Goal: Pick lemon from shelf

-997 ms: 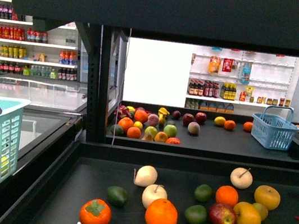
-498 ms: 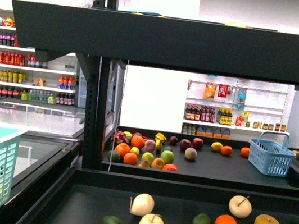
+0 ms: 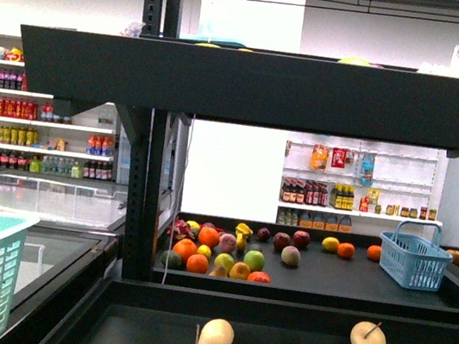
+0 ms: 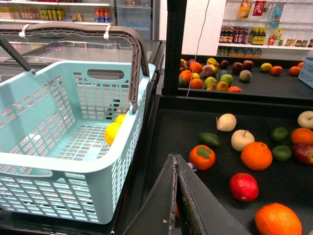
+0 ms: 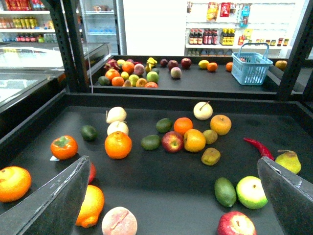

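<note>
Your right gripper (image 5: 173,158) hangs wide open and empty over the near tray of the shelf (image 5: 161,188). The left gripper (image 4: 176,157) is pinched closed on nothing, beside the basket (image 4: 73,166). The likeliest lemon (image 5: 194,140) is the yellow oval right of centre, touching a red apple (image 5: 172,141); drop onto it from above, spanning its short axis, so you don't nudge the apple.

Left claw (image 4: 175,164) closed, right claw (image 5: 173,161) spread wide.
</note>
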Available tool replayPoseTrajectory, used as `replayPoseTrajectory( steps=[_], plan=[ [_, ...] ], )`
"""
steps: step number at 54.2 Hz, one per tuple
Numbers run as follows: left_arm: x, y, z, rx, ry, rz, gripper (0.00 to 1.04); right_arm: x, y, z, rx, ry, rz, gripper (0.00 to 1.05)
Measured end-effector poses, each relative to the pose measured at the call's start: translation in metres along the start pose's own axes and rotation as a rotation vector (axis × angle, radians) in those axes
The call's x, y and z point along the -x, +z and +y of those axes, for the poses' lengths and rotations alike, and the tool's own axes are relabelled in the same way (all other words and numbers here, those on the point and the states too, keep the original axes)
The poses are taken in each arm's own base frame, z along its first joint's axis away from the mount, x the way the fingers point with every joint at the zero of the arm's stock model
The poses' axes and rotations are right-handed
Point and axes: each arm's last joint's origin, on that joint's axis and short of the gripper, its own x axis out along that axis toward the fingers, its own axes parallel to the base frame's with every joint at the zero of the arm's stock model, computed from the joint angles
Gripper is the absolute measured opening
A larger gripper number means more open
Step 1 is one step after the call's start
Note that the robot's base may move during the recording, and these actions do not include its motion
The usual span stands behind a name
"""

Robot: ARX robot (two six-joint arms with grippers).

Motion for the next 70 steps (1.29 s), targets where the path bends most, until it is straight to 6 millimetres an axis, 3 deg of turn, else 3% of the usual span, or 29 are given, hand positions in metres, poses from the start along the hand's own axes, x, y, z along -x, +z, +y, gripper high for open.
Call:
replayPoseTrajectory(
  steps=[23, 47, 70],
  plan=[
    [0.015, -0.019, 0.000, 0.000, 0.000, -0.006, 0.03, 0.000, 0.000, 0.000, 0.000, 0.000, 0.000, 1.02],
    [0.016, -0.032, 0.000, 0.000, 0.000, -0.014, 0.04, 0.000, 0.000, 0.000, 0.000, 0.000, 0.000, 1.02],
    [0.016, -0.032, 0.000, 0.000, 0.000, -0.014, 0.78, 0.000, 0.000, 0.000, 0.000, 0.000, 0.000, 1.02]
  ],
)
